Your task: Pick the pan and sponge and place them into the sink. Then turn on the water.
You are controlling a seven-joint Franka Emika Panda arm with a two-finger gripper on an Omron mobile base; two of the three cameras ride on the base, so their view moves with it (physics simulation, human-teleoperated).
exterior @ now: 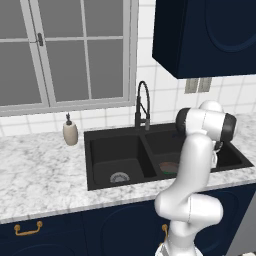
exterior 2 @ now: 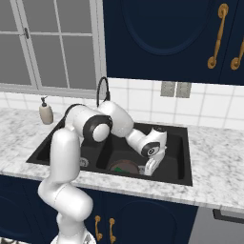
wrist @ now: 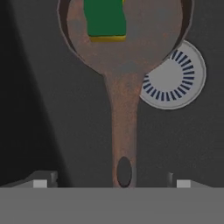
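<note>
While the pan (wrist: 127, 48) partly hides the drain (wrist: 177, 76), the end effector (wrist: 111, 183) stands spread, holding nothing.

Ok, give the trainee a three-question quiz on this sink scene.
1. True or false: the sponge lies in the pan.
2. Which basin of the sink holds the pan: A) the left one, B) the right one?
3. Fill in: in the hand view the pan partly covers the round silver ____.

Key: 1 true; 2 B; 3 drain.
</note>
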